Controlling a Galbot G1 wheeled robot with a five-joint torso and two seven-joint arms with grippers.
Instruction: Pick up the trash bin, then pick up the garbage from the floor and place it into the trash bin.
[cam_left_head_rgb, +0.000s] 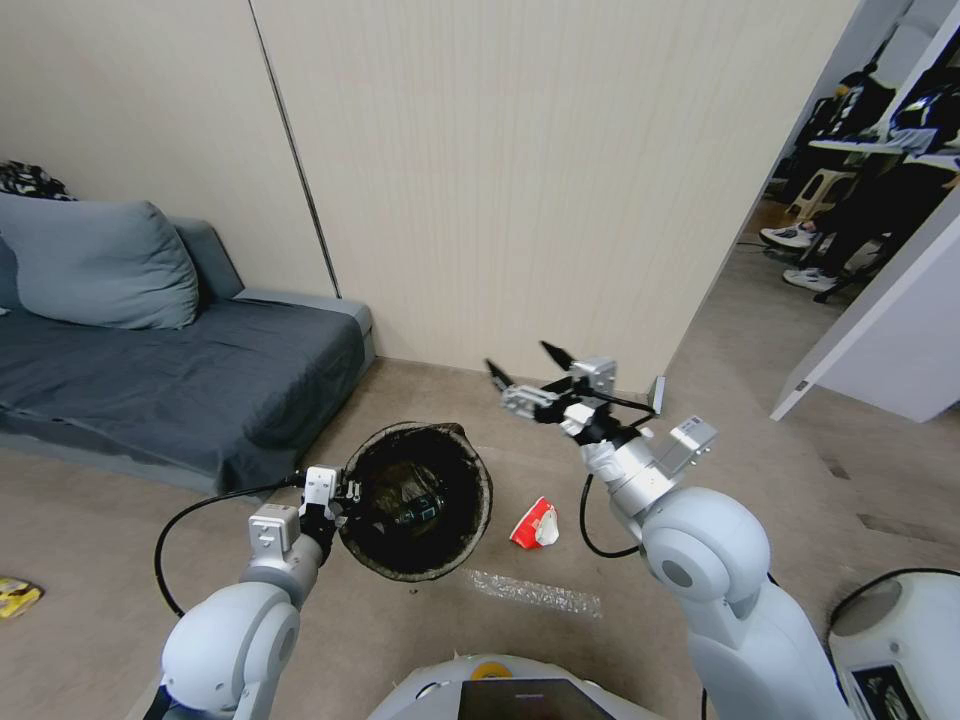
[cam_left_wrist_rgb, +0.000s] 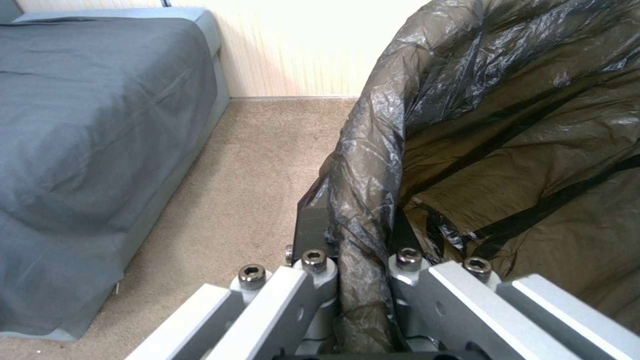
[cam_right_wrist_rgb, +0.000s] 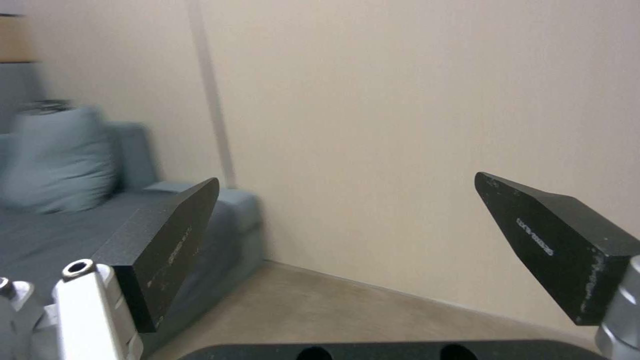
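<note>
Pinching trash bin (cam_left_head_rgb: 420, 505) rim, left hand (cam_left_head_rgb: 345, 493); right hand (cam_left_head_rgb: 528, 372) spread, wrapper (cam_left_head_rgb: 535, 524) on floor below.

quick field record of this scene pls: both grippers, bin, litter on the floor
left gripper: shut on the trash bin's rim, bin held tilted
trash bin: dark liner, some litter already inside
right gripper: open, raised near the wall, holding nothing
red-and-white wrapper: on the floor beside the bin
yellow wrapper: on the floor far to the robot's left
sofa: against the wall
</note>
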